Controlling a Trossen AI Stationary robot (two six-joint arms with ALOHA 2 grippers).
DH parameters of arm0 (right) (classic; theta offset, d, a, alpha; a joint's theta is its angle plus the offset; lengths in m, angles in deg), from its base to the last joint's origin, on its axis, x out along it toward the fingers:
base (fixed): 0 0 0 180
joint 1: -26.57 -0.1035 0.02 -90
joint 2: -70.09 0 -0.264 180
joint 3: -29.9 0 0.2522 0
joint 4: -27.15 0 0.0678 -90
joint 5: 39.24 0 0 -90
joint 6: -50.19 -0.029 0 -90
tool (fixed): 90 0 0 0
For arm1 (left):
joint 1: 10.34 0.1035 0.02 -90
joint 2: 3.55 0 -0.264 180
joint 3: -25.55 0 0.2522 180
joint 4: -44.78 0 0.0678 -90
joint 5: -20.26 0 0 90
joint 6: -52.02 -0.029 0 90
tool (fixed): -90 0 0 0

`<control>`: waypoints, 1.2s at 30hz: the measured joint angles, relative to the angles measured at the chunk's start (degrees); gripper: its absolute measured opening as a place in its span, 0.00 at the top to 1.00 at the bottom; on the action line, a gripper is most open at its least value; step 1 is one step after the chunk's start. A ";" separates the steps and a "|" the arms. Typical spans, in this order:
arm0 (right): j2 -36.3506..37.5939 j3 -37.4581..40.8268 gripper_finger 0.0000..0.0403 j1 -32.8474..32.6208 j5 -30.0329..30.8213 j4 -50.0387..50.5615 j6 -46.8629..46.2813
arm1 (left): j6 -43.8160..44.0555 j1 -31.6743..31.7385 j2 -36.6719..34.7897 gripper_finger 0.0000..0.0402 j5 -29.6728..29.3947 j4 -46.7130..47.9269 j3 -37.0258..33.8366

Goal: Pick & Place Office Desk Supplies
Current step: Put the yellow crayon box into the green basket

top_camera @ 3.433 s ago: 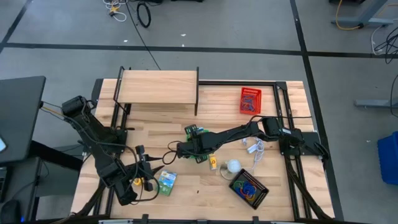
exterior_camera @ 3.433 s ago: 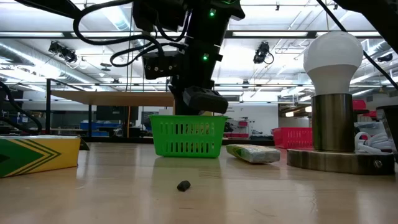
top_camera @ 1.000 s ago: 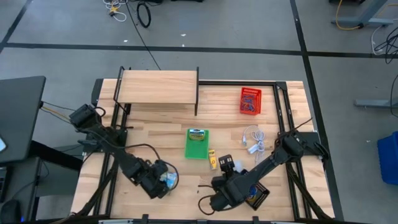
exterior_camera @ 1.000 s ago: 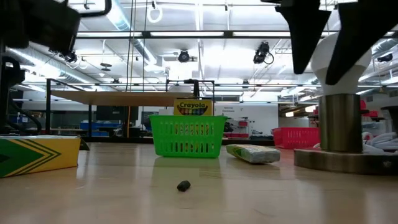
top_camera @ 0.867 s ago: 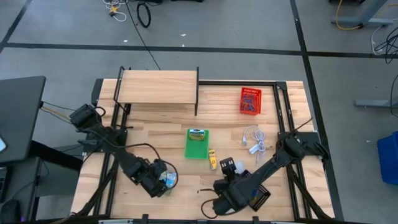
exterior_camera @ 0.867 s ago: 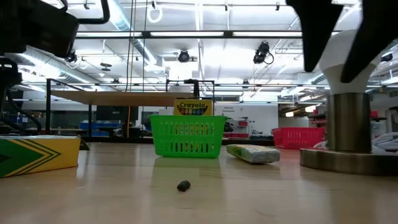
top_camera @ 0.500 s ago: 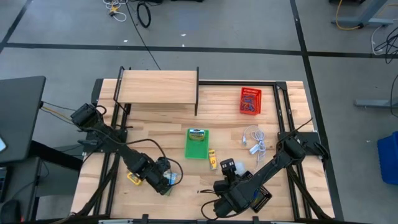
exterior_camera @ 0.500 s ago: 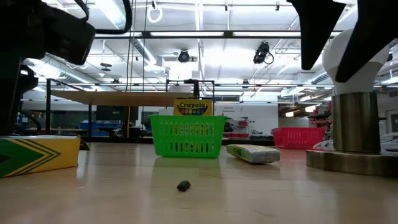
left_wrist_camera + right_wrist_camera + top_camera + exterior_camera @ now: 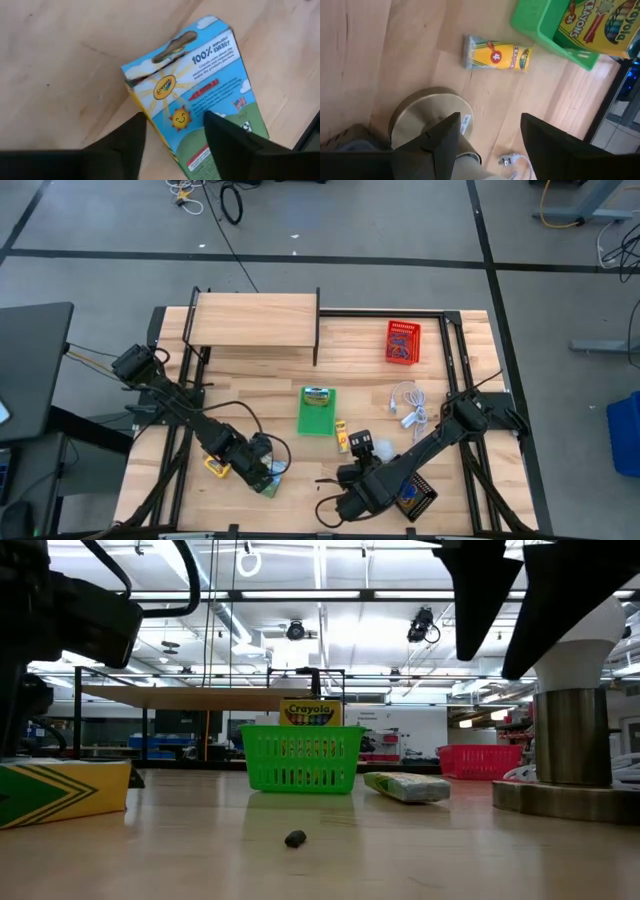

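Note:
A crayon box with a blue sky and sun print lies flat on the table near its front left. My left gripper hangs over it, open; one finger stands at the box's long edge, the other over its printed face. My right gripper is open near the front middle, above the white-bulb lamp's round brass base. A yellow packet lies beside the green basket, which holds another crayon box. A small yellow piece lies left of my left gripper. My left gripper comes at the crayon box from above, fingers pointing down and lying across its width near its lower end. Whether the fingers touch the box, I cannot tell. The box lies flat on the table.
A red basket stands at the far right and a black basket at the near right. A white cord lies right of centre. A wooden shelf stands at the back left. A tiny dark piece lies on the bare front middle.
My left gripper has gone a little toward the table's front edge, over the crayon box. My right gripper has swung far, to near the front edge above the lamp. The crayon box has stayed on the table.

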 joint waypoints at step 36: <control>-0.06 5.24 0.47 8.15 -12.53 -54.37 7.41 | -10.00 -12.15 -10.37 1.00 -26.43 3.53 -0.37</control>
